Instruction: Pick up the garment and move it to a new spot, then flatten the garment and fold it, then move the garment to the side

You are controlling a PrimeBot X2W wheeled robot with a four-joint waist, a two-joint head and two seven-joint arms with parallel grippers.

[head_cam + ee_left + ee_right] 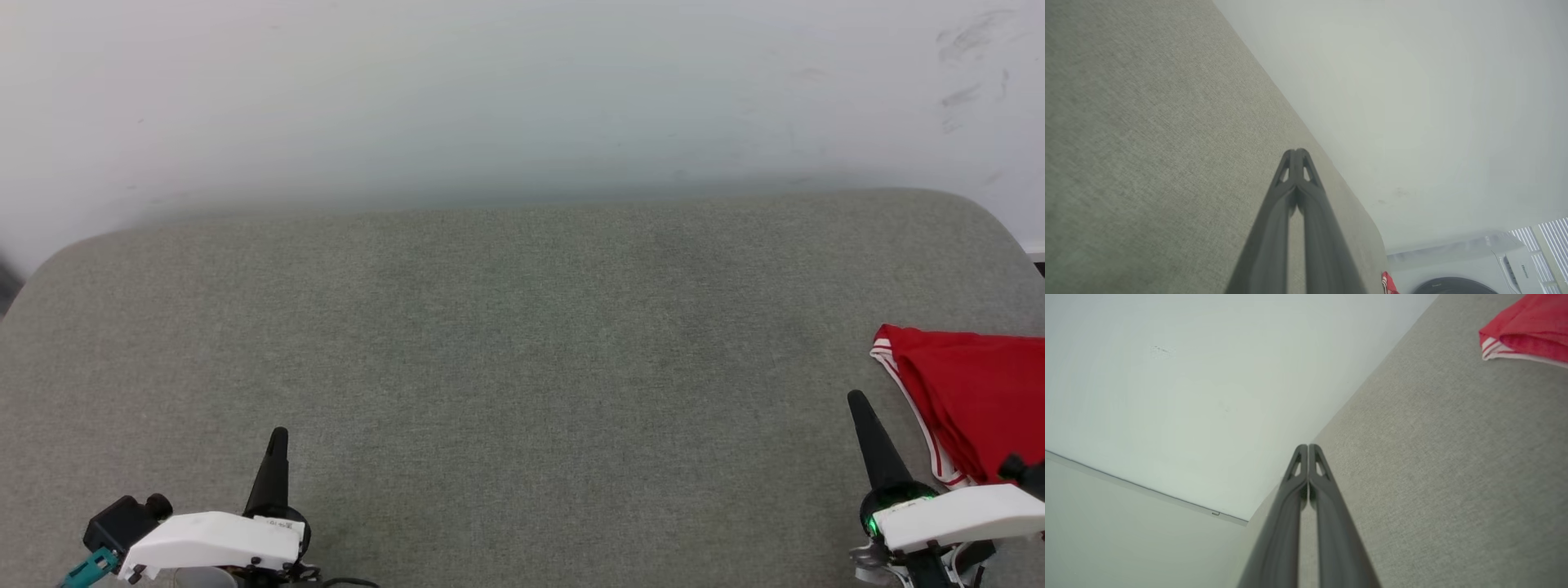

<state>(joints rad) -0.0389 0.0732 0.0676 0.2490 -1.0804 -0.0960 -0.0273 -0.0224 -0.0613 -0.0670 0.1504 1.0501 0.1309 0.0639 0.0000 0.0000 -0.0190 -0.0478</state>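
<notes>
Jaws, left: my left gripper [278, 437] has its two dark fingers pressed together tip to tip, with nothing between them. It sits low over the near left corner of the pad [522, 367], pointing toward the far edge.

Jaws, right: my right gripper [859, 404] is likewise fully closed and empty. It sits by the near right corner, fingers angled slightly leftward. The wrist views confirm the tips are closed together on each arm.

Item, task: garment [971, 392], red and of thin fabric. It lies at the right edge of the pad, just beside my right fingers but not touching them, and it runs out of the head view on that side. It lies gathered in soft layers. Its striped trim [909, 408] forms the left edge, facing the middle of the pad. The front print is not visible from here.

Handling, as I judge it:
- It is light, limp and fairly slick, with no stiffness to lever against.
- It should drape and slide rather than lift as one piece.
- A pinch in the middle may catch only the top layer.
- The trimmed edge nearest my right fingers is the better hold, being thicker and easy to find.
- A second hold further along that edge would keep the cloth from bunching.

Support: the pad is grey-green woven upholstery with rounded corners.

Surroundings: a pale wall [522, 98] stands behind the far edge. A white appliance [1453, 265] stands beyond the right end.
</notes>
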